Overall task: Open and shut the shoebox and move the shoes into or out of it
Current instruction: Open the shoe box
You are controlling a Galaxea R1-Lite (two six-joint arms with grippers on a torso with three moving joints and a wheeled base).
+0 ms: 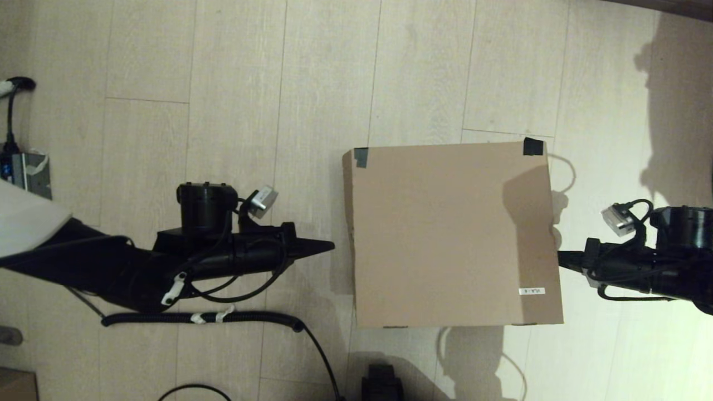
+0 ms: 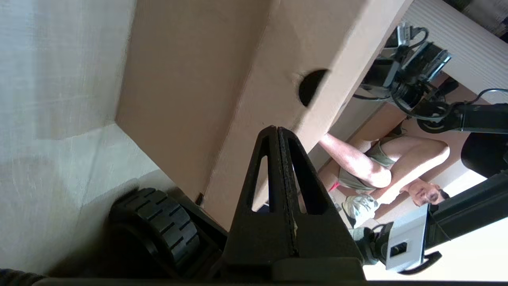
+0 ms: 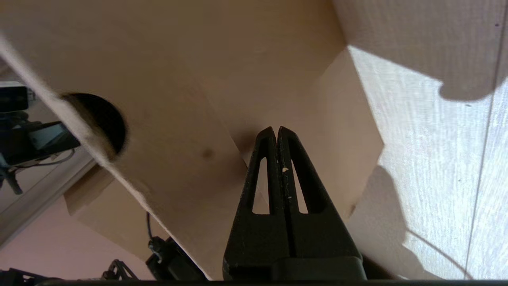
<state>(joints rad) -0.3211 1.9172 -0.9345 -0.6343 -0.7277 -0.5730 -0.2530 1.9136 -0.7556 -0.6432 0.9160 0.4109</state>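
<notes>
The shoebox (image 1: 445,234) lies on the floor with its lid flat and shut; black tape (image 1: 532,146) marks its far corners and a white sticker (image 1: 531,291) sits near the right front. The shoes are hidden. My left gripper (image 1: 332,245) is shut and points at the box's left side, a short gap away; in the left wrist view the gripper (image 2: 277,128) faces the shoebox (image 2: 190,79) wall below a round finger hole (image 2: 311,85). My right gripper (image 1: 559,258) is shut, its tips at the box's right side. In the right wrist view the gripper (image 3: 276,128) meets the shoebox (image 3: 278,59) where the lid flap overlaps the wall.
A coiled black cable (image 1: 200,317) trails on the floor under my left arm. A power strip (image 1: 22,170) lies at the far left and a small brown box corner (image 1: 16,384) at the bottom left. A seated person (image 2: 381,167) is beyond the box.
</notes>
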